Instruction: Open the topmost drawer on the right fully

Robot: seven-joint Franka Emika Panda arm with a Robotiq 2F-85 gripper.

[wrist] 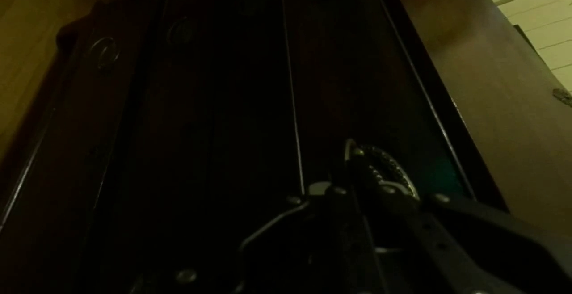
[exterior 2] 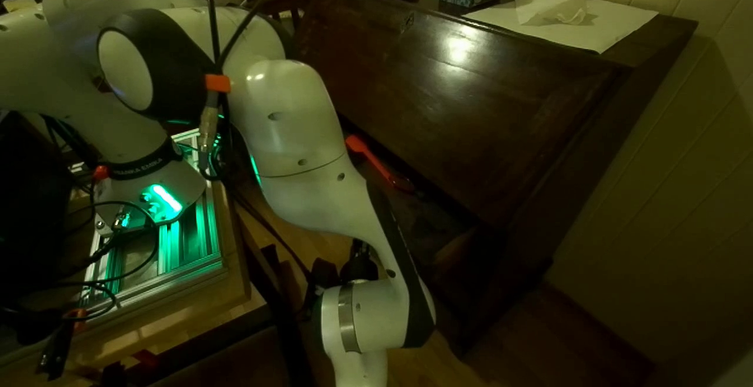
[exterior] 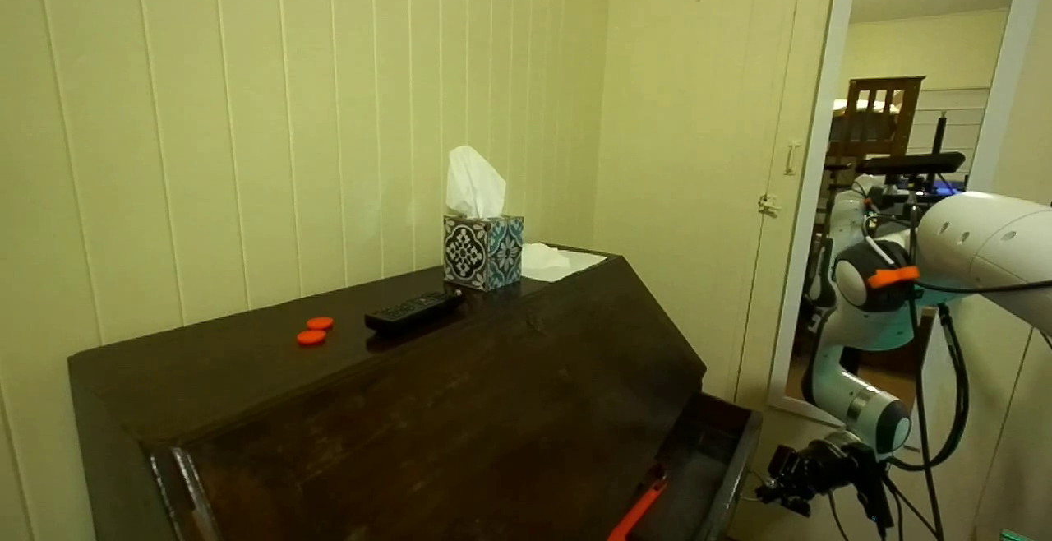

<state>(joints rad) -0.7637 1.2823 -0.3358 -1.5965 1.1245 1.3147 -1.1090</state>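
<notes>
- Drawer sat open, roughly 5 o'clock in an exterior view
- Gripper had its fingers pinched on the handle, wrist-view 4 o'clock

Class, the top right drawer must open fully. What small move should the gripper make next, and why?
I'd probably ease the gripper slightly away from the desk, pulling the drawer straight out. The drawer stands open, showing a red utensil inside, and the gripper is at a metal handle; whether it is hooked, or how much travel remains, I can't tell.
</notes>
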